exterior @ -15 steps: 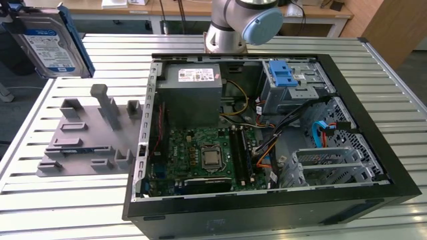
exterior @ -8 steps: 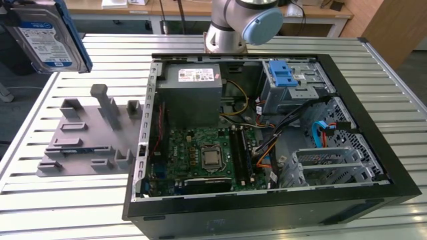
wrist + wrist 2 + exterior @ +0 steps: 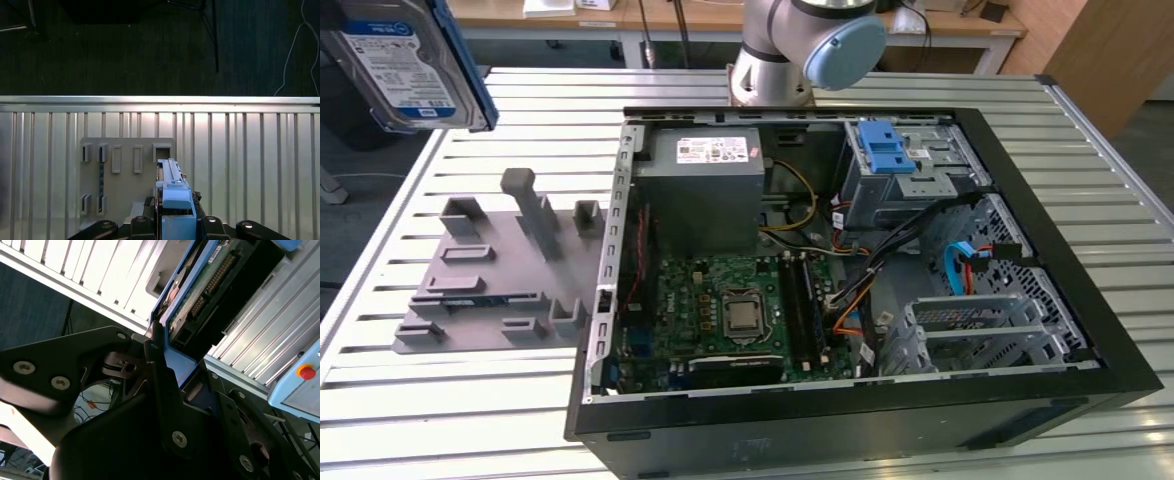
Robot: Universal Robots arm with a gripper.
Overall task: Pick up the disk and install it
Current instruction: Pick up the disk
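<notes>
The disk [image 3: 400, 65] hangs high in the air at the exterior view's far left, above the table's edge, with its blue-and-white label and blue rail frame showing. In the second wrist view my gripper [image 3: 167, 365] is shut on the blue frame at one end of the disk [image 3: 210, 280], whose green circuit board faces the camera. The first wrist view looks down along the disk [image 3: 172, 185], held edge-on in my gripper [image 3: 175, 222], over the grey fixture plate [image 3: 125, 180].
An open black computer case [image 3: 1067, 330] lies on the slatted metal table [image 3: 480, 400]; its drive bay with a blue latch [image 3: 887, 150] is at the back right. The grey fixture plate [image 3: 494, 280] lies left of it. A pale box has a red button [image 3: 306, 372].
</notes>
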